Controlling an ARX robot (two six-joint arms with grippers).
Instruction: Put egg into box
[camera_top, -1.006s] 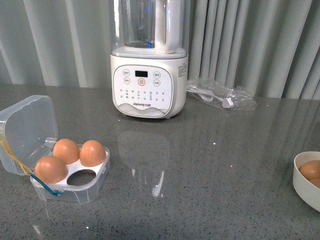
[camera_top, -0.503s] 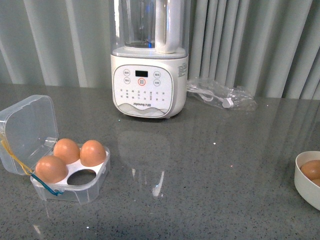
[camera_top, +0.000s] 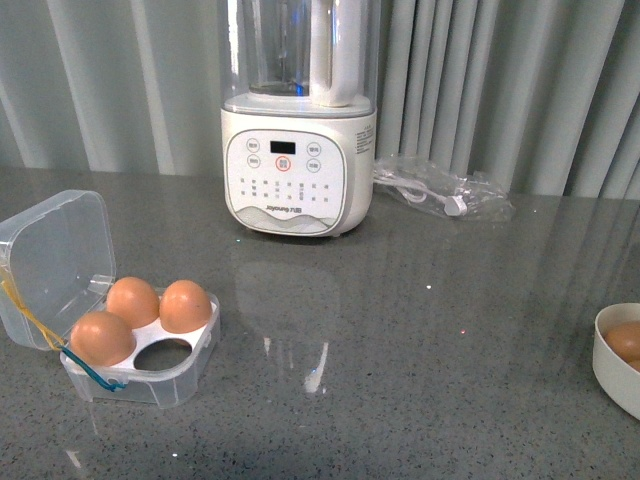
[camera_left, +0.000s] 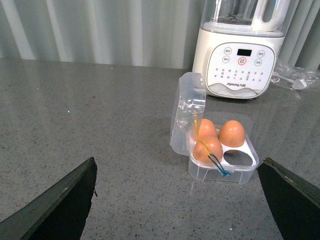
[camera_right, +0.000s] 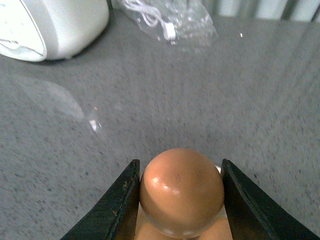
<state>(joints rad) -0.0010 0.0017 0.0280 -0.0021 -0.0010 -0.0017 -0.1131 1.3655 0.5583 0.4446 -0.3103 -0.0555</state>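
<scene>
Where right hand (camera_right: 180, 169) pinches, egg (camera_right: 181, 195) between (touching)

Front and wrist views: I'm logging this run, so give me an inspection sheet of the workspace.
Surface: grey speckled countertop, glossy.
Job's things: clear plastic egg box open, three eggs, one hole free; orange-brown egg in right tool.
Clutter: white blender; round white bowl holding more eggs.
Tools: left tool open, empty; right tool shut on that egg.
Cables: white cable in clear plastic bag.
Surroundings: grey pleated curtain.
</scene>
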